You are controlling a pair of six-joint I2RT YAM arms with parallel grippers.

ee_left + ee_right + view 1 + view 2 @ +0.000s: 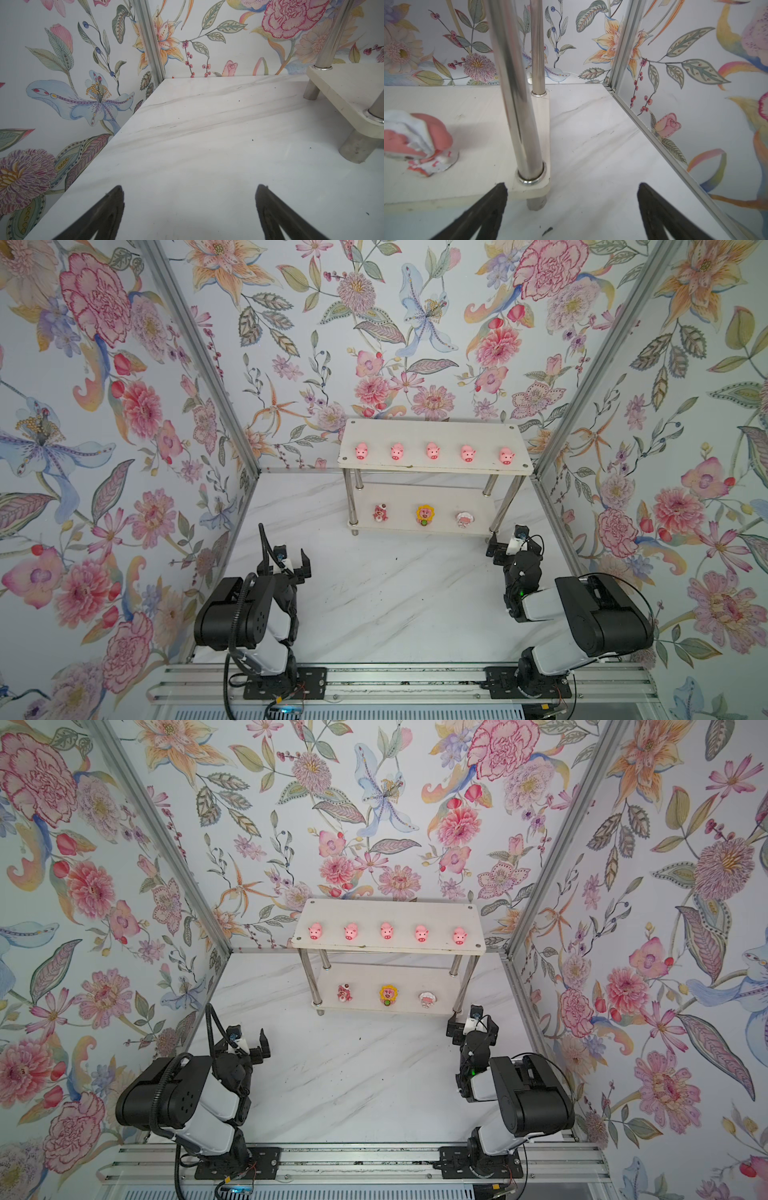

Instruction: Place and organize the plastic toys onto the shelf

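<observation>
Right gripper (pixel 571 185): jaws spread wide, nothing between them. The shelf (pixel 436 431) blocks one side. Its front chrome leg (pixel 521 104) rises just ahead of one fingertip, and the lower tier's corner lies just beyond that tip. Whether they touch cannot be told. The aluminium frame rail (pixel 654 135) of the floral wall (pixel 706 104) runs past the opposite finger.

Left gripper (pixel 190 187): jaws equally wide and empty, over the bare marble table (pixel 187 145). The shelf's other front corner is ahead and off to one side, well apart from it.

Shelf contents:
- Top tier: five pink pigs (pixel 433 450) in one spaced row, well ahead of both jaws.
- Lower tier: red-pink bear-like figure (pixel 379 513), yellow-petalled figure (pixel 424 515) and pink-and-white figure (pixel 464 519). The pink-and-white one is nearest the right jaws, just past the leg.
</observation>
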